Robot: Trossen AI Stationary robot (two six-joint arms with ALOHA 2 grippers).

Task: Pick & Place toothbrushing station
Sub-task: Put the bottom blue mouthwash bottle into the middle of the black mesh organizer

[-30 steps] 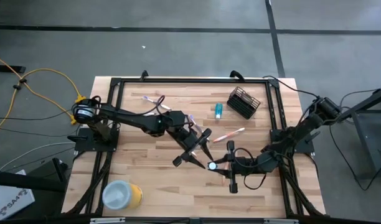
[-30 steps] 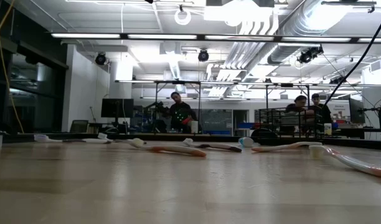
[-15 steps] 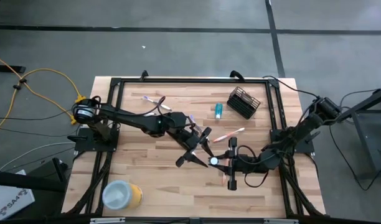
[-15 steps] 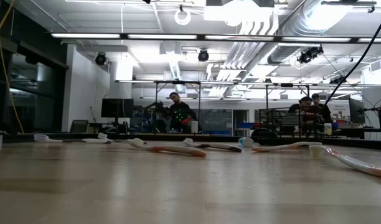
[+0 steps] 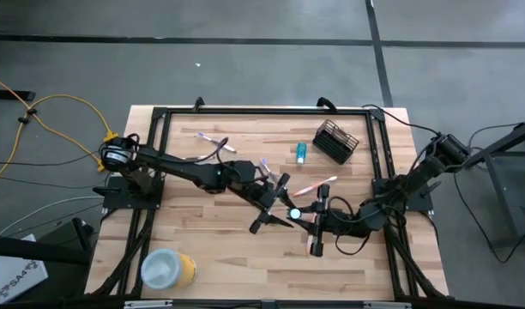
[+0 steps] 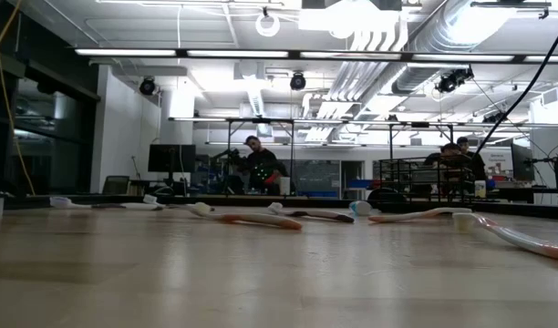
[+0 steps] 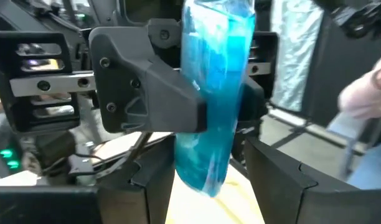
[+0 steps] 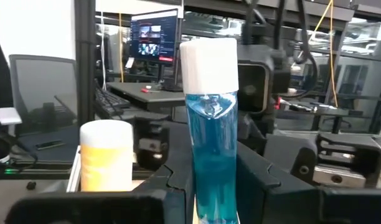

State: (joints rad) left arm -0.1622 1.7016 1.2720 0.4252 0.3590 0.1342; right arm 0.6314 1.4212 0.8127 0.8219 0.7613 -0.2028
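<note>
Blue tube (image 8: 210, 180) with a white cap stands upright, pinched in the right gripper (image 5: 316, 225) mid-table; the left gripper (image 5: 269, 206) faces it just beside, fingers spread wide and holding nothing. Behind sit a second blue tube (image 5: 302, 153) and the black wire-mesh holder (image 5: 335, 141) — pink toothbrushes (image 5: 314, 186) lie between. Well clear, a yellow cylinder (image 5: 169, 269) stands near the front edge.

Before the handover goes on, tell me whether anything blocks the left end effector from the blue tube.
Nothing visible does. The right end effector holds the blue tube upright, and the left end effector, open, already has a finger on each side of it.
</note>
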